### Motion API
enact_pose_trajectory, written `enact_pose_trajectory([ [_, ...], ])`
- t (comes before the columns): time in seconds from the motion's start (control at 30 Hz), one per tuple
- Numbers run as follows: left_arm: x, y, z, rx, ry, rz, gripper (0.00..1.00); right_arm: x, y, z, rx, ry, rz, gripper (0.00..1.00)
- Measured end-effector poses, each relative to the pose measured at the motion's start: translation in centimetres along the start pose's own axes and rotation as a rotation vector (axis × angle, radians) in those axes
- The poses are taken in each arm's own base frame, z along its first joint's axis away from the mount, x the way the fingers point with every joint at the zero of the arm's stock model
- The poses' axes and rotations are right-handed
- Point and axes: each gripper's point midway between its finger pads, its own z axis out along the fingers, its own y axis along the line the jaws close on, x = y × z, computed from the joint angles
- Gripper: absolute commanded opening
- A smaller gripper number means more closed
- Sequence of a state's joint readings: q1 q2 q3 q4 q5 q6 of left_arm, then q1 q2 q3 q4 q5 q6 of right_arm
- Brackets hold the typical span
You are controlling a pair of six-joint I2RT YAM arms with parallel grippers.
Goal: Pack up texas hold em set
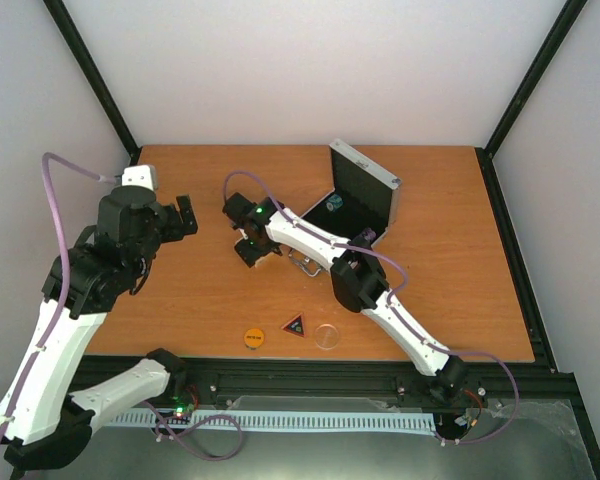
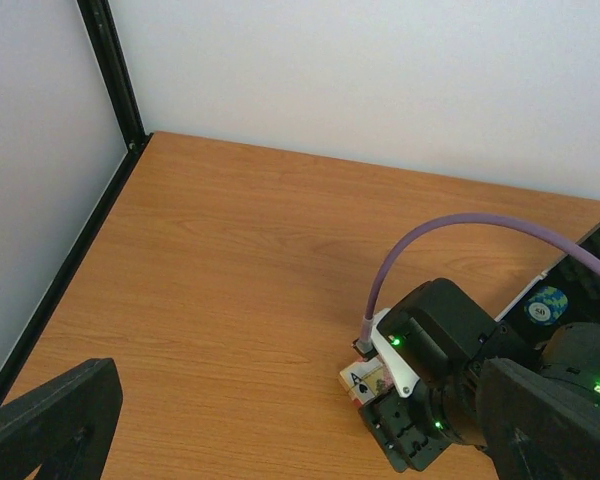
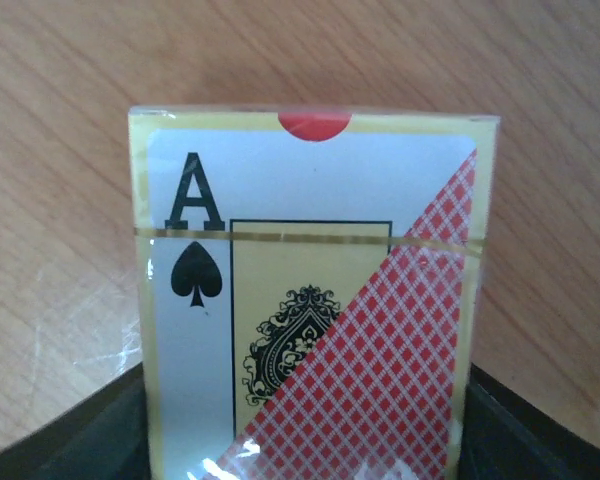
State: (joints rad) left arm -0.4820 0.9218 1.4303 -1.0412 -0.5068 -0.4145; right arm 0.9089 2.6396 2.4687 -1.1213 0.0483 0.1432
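The card pack (image 3: 310, 300) is flanked by the right claw (image 1: 249, 249); whether it is pinched cannot be told. The left claw (image 1: 187, 216) is spread. Next, a firm pinch and carriage right into the case (image 1: 365, 200) are called for.

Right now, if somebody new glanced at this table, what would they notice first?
Most likely the card pack, ace of spades showing, between the fingers of the right gripper near the middle of the table. Then the silver case open at the back right, and an orange disc, a triangle and a clear disc in a row at the near edge.
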Motion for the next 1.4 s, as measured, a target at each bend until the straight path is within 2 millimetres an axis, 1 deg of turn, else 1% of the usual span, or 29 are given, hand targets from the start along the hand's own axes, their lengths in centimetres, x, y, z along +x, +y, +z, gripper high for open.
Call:
enact_pose_trajectory([
  [0.07, 0.1, 0.0, 0.0, 0.001, 0.002, 0.000, 1.00, 0.0, 0.0, 0.1, 0.001, 0.000, -0.006, 0.52],
  [0.17, 0.4, 0.0, 0.2, 0.001, 0.009, 0.002, 1.00, 0.1, -0.1, 0.0, 0.008, -0.002, -0.016, 0.38],
  [0.2, 0.6, 0.0, 0.2, 0.000, 0.013, 0.004, 1.00, 0.2, -0.2, -0.1, 0.010, 0.000, -0.021, 0.36],
  [0.3, 1.3, 0.1, 0.6, -0.005, 0.028, 0.007, 1.00, 0.9, -0.5, -0.4, 0.027, 0.015, -0.036, 0.34],
  [0.43, 1.9, 0.2, 0.8, -0.008, 0.040, 0.010, 1.00, 2.9, -1.3, -1.8, 0.055, 0.061, -0.065, 0.34],
  [0.47, 2.0, 0.2, 0.9, -0.009, 0.043, 0.011, 1.00, 3.3, -1.5, -2.4, 0.057, 0.070, -0.073, 0.34],
  [0.53, 2.3, 0.2, 1.0, -0.010, 0.048, 0.014, 1.00, 3.5, -1.6, -3.9, 0.057, 0.063, -0.079, 0.34],
  [0.63, 2.6, 0.1, 1.3, -0.008, 0.055, 0.016, 1.00, 3.0, -2.2, -7.8, 0.057, 0.013, -0.073, 0.33],
  [0.67, 2.7, 0.0, 1.4, -0.006, 0.057, 0.016, 1.00, 2.5, -2.6, -9.5, 0.058, -0.018, -0.066, 0.33],
  [0.7, 2.8, -0.1, 1.5, -0.004, 0.058, 0.016, 1.00, 2.2, -2.9, -10.7, 0.060, -0.042, -0.059, 0.33],
  [0.8, 2.9, -0.2, 1.7, 0.000, 0.061, 0.016, 1.00, 1.3, -4.9, -14.5, 0.077, -0.114, -0.018, 0.32],
  [0.87, 2.9, -0.3, 1.8, 0.003, 0.065, 0.018, 1.00, 1.4, -7.1, -15.7, 0.096, -0.131, 0.022, 0.31],
  [0.93, 2.9, -0.5, 1.9, 0.005, 0.068, 0.019, 1.00, 1.9, -9.5, -15.8, 0.125, -0.120, 0.063, 0.31],
  [1.0, 3.0, -0.6, 2.1, 0.005, 0.070, 0.020, 1.00, 3.0, -11.8, -14.7, 0.157, -0.081, 0.100, 0.31],
  [1.07, 3.0, -0.6, 2.1, 0.005, 0.072, 0.020, 1.00, 4.6, -13.6, -13.2, 0.185, -0.025, 0.127, 0.31],
  [1.1, 3.0, -0.6, 2.1, 0.006, 0.072, 0.020, 1.00, 5.4, -14.0, -12.6, 0.190, 0.000, 0.132, 0.31],
  [1.13, 3.0, -0.6, 2.1, 0.006, 0.072, 0.020, 1.00, 6.2, -14.8, -12.0, 0.197, 0.027, 0.146, 0.31],
  [1.23, 3.0, -0.6, 2.1, 0.007, 0.072, 0.020, 1.00, 7.7, -16.1, -10.9, 0.207, 0.067, 0.169, 0.31],
  [1.4, 3.0, -0.6, 2.1, 0.006, 0.072, 0.016, 1.00, 8.2, -17.9, -10.2, 0.234, 0.071, 0.180, 0.31],
])
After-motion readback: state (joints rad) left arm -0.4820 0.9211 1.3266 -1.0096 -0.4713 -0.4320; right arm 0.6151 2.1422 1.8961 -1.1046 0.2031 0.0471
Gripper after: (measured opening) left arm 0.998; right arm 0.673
